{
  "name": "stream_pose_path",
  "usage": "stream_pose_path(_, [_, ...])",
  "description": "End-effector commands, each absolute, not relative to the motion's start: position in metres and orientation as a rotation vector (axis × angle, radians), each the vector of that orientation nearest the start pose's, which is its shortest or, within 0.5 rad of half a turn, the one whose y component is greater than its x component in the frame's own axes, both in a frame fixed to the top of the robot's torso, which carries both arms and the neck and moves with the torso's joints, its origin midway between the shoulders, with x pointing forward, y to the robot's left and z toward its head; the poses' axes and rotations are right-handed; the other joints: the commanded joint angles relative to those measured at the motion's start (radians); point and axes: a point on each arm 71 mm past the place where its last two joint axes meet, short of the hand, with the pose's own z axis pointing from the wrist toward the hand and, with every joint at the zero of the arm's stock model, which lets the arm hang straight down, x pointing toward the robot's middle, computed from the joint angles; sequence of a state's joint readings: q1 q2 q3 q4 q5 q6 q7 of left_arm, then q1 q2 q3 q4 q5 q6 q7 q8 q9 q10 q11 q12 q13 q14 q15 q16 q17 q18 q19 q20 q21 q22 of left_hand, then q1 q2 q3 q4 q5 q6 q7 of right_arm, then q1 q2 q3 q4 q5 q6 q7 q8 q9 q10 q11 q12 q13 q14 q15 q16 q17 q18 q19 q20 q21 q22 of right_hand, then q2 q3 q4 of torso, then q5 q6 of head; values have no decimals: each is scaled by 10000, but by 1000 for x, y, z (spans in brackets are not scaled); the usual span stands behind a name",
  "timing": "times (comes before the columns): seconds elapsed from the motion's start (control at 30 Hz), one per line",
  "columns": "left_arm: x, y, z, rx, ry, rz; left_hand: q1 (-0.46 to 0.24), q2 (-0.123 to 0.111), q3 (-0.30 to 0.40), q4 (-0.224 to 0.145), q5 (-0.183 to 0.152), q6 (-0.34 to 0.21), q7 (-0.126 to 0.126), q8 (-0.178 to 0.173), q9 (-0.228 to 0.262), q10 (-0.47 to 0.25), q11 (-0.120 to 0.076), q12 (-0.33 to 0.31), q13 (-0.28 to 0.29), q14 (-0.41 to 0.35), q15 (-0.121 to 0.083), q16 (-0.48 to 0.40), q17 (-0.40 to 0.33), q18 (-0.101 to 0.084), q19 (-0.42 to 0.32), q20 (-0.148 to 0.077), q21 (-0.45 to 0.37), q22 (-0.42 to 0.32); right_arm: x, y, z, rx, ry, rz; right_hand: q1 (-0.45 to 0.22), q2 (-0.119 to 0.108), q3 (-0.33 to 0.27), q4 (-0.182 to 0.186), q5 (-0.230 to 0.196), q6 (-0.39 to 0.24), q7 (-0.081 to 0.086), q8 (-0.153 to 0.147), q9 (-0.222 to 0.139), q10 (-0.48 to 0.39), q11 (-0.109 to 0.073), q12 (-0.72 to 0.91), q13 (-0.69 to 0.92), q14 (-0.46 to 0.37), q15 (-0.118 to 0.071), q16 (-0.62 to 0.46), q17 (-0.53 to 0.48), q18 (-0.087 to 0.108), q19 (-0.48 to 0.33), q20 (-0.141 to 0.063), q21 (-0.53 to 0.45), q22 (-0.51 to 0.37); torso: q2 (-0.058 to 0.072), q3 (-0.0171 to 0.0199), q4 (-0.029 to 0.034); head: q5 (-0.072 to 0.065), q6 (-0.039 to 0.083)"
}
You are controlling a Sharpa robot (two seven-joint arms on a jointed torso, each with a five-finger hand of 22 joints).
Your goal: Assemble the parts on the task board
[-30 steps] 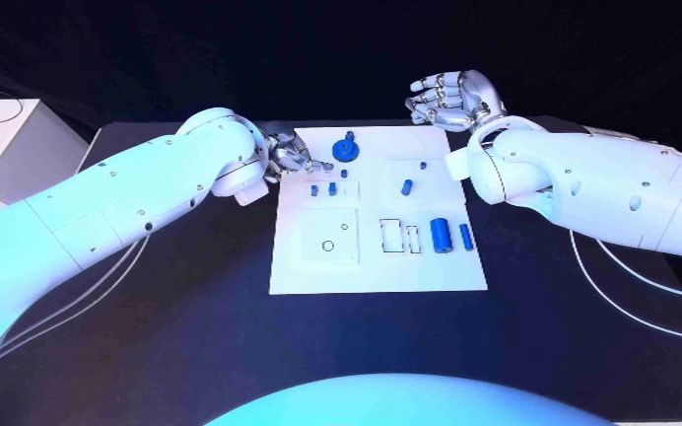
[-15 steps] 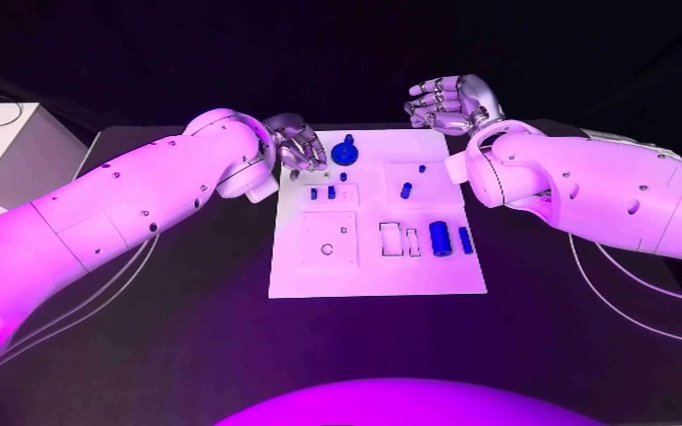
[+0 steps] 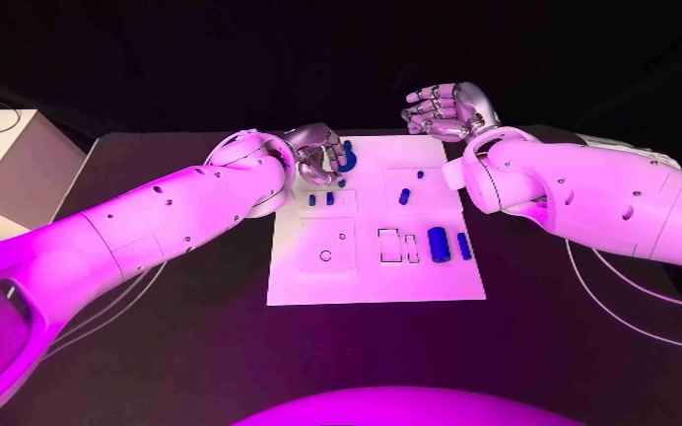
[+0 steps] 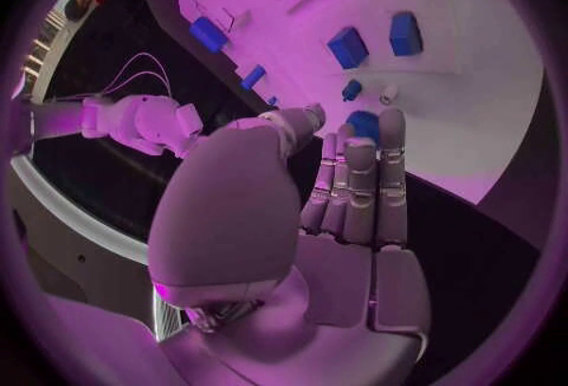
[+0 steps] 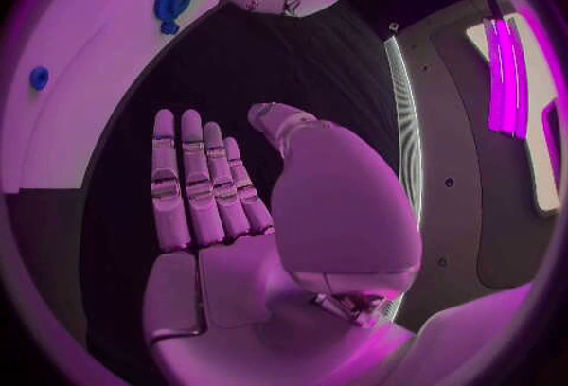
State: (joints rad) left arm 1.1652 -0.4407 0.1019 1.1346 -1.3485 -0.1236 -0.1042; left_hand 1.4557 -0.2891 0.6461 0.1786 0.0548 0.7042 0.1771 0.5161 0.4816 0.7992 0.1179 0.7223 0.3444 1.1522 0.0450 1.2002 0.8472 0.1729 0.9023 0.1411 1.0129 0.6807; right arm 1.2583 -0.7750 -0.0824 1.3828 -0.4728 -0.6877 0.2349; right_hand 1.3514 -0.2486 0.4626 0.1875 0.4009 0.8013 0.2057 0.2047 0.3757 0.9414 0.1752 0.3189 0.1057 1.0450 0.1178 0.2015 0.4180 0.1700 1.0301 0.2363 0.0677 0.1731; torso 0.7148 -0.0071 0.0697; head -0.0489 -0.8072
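The white task board lies in the middle of the black table. A blue round part stands near its far left corner, also seen in the left wrist view and the right wrist view. My left hand hovers just left of that part, fingers apart and nothing in them. My right hand hangs beyond the board's far right corner, its palm bare and fingers straight. Small blue parts and a blue cylinder lie on the board.
Two short blue pegs stand near the board's left side, and white rectangular recesses lie near its middle. A pale box stands at the table's left edge.
My left hand has moved right, over the board's far left corner, down beside the blue round part. The right hand has barely moved.
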Motion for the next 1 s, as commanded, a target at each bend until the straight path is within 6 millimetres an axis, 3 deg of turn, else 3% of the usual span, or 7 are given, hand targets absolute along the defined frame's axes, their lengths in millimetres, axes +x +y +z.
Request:
stream_pose_path(0.03, [550, 92, -184, 1558, 16836, -7408, -97, -4, -83, -34, -16, -28, 39, -93, -123, -124, 2, -154, -173, -12, 20, 15, -113, 118, 35, 36, -72, -33, 523, -230, -164, 7310, 13160, 10126, -92, 29, 7, -39, 64, -63, 434, -48, -10, -5, 67, -65, -8, -9, 95, -36, -8, 133, -53, -20, -33, -9, 18, 3, -18, -34, 41])
stream_pose_path(0.33, [553, 82, -193, 1966, 17276, -6825, -143, 8, -112, -165, -16, 169, -37, -325, -516, -298, 24, -654, -736, -97, 41, 52, -624, 120, 138, 56, -90, -75, 523, -228, -164, 7291, 13182, 10181, -87, 33, 11, -47, 75, -63, 434, -52, -11, -5, 68, -66, -18, -7, 95, -44, -15, 133, -55, -19, -31, -19, 53, 10, -45, -38, 51])
stream_pose_path(0.6, [554, 80, -199, 2173, 17731, -6365, -235, -9, -206, -187, -17, 276, -71, -464, -683, -290, 15, -790, -922, 40, 35, 260, -555, 119, 180, 51, -64, -69, 522, -227, -164, 7290, 13180, 10196, -84, 37, 15, -54, 87, -62, 435, -55, -12, -5, 68, -67, -27, -5, 96, -51, -21, 134, -57, -17, -30, -28, 77, 20, -58, -62, 34])
stream_pose_path(1.0, [552, 78, -203, 2260, 18074, -6199, -296, 14, -251, -187, -17, 501, -46, -556, -833, -96, 30, -834, -1081, 260, 52, 579, -370, 117, 254, 63, 4, -40, 522, -227, -163, 7279, 13182, 10223, -82, 41, 18, -62, 107, -61, 435, -59, -12, -3, 69, -67, -40, -1, 96, -60, -30, 135, -59, -16, -27, -42, 52, 7, -45, -82, -3])
